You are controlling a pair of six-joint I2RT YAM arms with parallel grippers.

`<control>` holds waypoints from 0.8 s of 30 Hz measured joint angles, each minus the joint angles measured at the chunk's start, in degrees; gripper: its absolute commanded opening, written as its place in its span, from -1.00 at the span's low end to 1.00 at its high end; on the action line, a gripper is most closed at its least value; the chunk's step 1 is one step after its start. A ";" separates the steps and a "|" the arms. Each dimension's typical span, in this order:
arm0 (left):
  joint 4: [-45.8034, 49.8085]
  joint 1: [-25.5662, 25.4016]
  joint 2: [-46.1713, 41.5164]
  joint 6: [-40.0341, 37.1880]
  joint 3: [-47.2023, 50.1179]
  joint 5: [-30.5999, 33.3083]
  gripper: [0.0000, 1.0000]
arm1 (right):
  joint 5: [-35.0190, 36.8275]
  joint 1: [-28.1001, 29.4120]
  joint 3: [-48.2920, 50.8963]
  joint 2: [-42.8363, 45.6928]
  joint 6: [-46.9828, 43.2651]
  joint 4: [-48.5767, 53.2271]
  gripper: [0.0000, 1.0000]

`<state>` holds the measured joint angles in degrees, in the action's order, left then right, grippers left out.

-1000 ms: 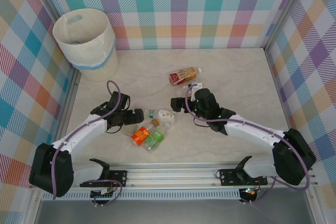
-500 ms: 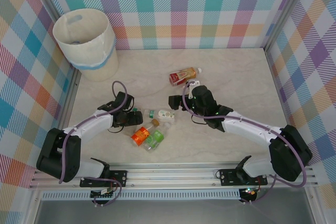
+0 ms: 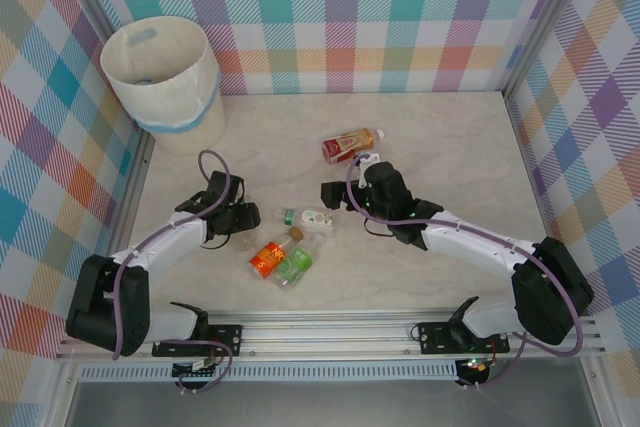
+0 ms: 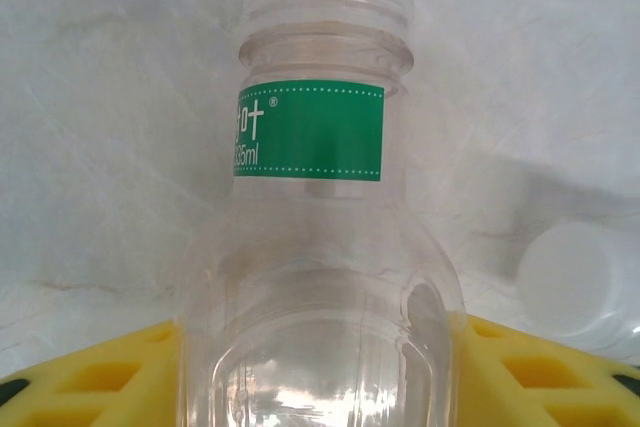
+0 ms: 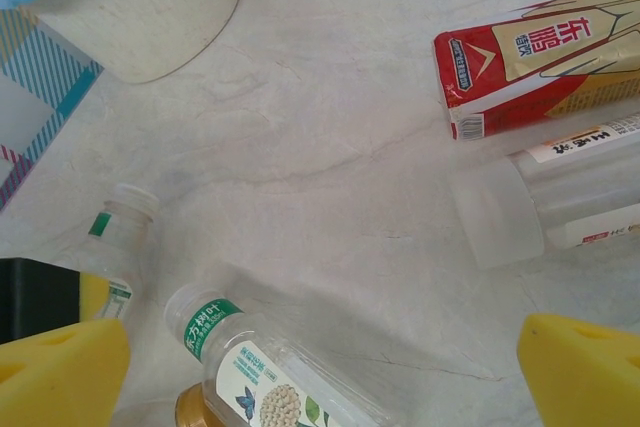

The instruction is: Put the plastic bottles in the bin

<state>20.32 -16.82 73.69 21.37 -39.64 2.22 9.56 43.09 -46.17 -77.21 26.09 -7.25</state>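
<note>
Here, clear bottle [image 4: 320, 277], green label [image 4: 310, 132] ("35ml"), red-label bottle [image 5: 540, 57], "东鹏".

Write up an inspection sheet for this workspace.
Surface: pale marbled table, no spills seen.
Job's things: bin upright in the far left corner; bottles lying loose mid-table.
Clutter: nothing seen.
Grippers: left claw closing on a clear bottle; right claw open above the bottles.
Cables: purple cables loop along both arms.
Surroundings: plaid walls on three sides; metal rail at the near edge.
</note>
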 measured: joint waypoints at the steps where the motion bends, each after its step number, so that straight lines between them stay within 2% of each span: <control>1: -0.48 0.00 -0.79 0.13 0.13 0.02 -0.02 | -0.02 0.00 -0.04 0.00 0.00 0.00 0.99; 9: -2.73 0.07 -4.42 0.04 0.20 1.42 -0.46 | 0.00 0.00 -0.13 0.00 0.00 0.07 0.99; 11: -2.73 0.11 -5.11 0.04 0.20 1.55 -0.65 | 0.02 0.00 -0.13 0.00 0.00 0.17 0.99; 12: -2.71 0.11 -5.44 0.04 0.20 1.53 -0.86 | 0.02 0.00 -0.13 0.00 0.00 0.28 0.99; 13: -2.73 0.15 -5.75 0.04 0.15 1.51 -1.00 | 0.07 0.00 -0.13 0.00 0.00 0.42 0.99; 24: -5.11 2.71 -10.45 4.22 -4.76 -2.23 -1.00 | 0.44 0.00 -0.13 0.00 0.22 0.83 1.00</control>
<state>15.20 -14.11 63.24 25.58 -44.40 -0.01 10.00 43.09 -46.30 -77.21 26.30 -6.42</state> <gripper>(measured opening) 0.516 0.997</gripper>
